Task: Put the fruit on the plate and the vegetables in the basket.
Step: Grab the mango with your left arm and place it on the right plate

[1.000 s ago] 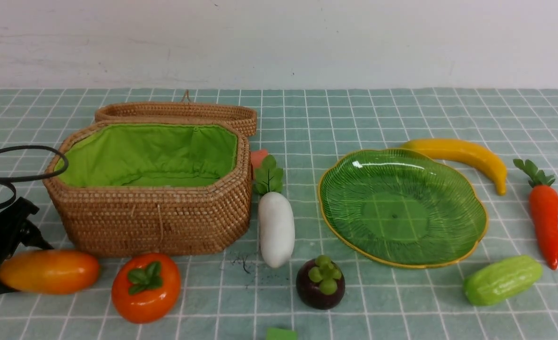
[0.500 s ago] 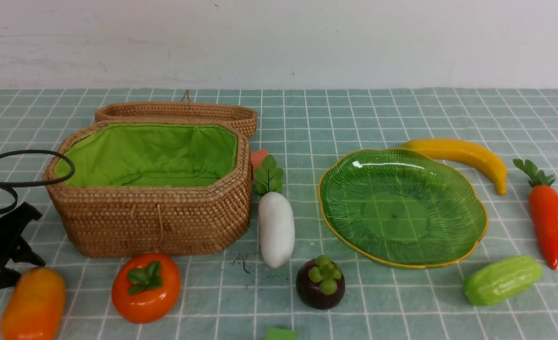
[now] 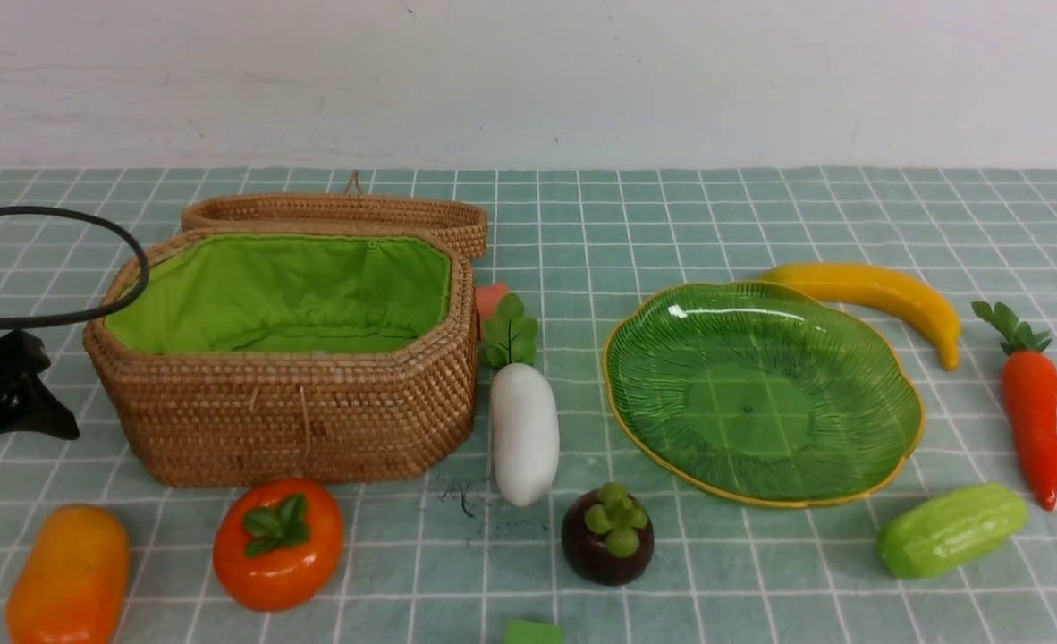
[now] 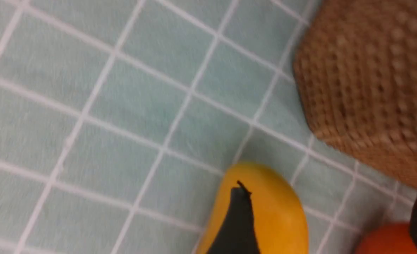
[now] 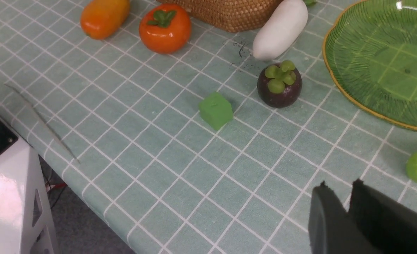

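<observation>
The orange-yellow mango (image 3: 68,577) lies on the cloth at the front left, free of my left gripper (image 3: 19,461), which hangs open just above it beside the basket (image 3: 287,411). In the left wrist view the mango (image 4: 275,211) shows under one finger and the persimmon (image 4: 385,241) by the other. The persimmon (image 3: 278,541) and mangosteen lie in front of the basket, the white radish to the right of it. The green plate (image 3: 761,394) holds nothing. Banana (image 3: 877,295), carrot (image 3: 1029,411) and cucumber (image 3: 951,529) lie around it. My right gripper (image 5: 340,185) is shut and hovers near the front right.
The basket's lid (image 3: 332,215) lies open behind it. A small red block (image 3: 490,298) sits behind the radish leaves. A green cube (image 5: 215,110) rests near the front edge. The table edge and a white stand (image 5: 11,197) show in the right wrist view.
The mango, lying crosswise at my left gripper a second ago, has swung round towards the front edge. My left gripper has lifted off it and opened wider.
</observation>
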Available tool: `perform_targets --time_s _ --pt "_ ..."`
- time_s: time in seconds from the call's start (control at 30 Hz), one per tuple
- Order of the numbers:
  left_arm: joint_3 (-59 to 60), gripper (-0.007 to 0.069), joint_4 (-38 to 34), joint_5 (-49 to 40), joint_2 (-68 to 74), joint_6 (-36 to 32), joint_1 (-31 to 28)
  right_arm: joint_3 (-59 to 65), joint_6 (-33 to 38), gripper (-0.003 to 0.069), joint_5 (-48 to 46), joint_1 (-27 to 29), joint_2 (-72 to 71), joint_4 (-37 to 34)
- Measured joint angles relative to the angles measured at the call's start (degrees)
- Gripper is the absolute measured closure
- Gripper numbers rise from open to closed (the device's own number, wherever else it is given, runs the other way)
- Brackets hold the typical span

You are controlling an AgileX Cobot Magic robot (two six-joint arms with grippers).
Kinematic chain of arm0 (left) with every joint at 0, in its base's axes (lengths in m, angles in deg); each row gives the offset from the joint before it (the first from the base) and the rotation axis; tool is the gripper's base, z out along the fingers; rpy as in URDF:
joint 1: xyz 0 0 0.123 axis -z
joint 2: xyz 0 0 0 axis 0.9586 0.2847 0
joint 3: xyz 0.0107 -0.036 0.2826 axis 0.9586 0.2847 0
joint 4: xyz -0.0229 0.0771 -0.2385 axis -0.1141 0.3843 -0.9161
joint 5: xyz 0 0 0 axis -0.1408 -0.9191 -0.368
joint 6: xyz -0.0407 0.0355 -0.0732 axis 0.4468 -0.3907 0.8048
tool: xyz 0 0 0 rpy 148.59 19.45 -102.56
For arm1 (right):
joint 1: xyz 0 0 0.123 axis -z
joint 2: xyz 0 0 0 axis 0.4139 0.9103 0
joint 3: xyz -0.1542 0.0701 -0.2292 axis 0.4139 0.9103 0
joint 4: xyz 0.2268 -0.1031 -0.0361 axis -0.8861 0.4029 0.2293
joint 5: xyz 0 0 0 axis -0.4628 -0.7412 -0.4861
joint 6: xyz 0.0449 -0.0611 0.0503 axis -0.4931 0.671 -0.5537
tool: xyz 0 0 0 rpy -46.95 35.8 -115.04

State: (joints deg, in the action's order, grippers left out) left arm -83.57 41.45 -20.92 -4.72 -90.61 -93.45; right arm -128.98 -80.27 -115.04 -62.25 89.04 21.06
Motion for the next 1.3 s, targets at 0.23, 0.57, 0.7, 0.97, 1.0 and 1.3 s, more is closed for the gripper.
perform_targets --time_s 0.23,0.57,0.7,0.97,1.0,1.3 --pt "1.76 0.0041 20.38 -1.32 -6.55 8.63 11.01 0.00 0.92 0.0551 0.31 0.00 0.00 -0.04" --pt "2.84 0.0033 31.02 -4.92 -3.29 23.80 16.31 0.00 2.23 0.0551 0.85 0.00 0.00 -0.04" --pt "5.67 0.0020 27.57 -2.32 -1.36 20.56 16.33 0.00 2.23 0.0551 0.85 0.00 0.00 -0.04" --pt "6.74 0.0018 28.14 3.58 4.16 19.59 16.33 0.00 2.27 0.0551 0.87 0.00 0.00 -0.04" --pt "6.74 0.0018 28.40 3.71 5.04 19.59 16.33 0.00 2.27 0.0551 0.87 0.00 0.00 -0.04" --pt "5.62 0.0060 31.17 1.27 7.30 21.87 16.33 0.00 2.27 0.0551 0.92 0.00 0.00 -0.11"
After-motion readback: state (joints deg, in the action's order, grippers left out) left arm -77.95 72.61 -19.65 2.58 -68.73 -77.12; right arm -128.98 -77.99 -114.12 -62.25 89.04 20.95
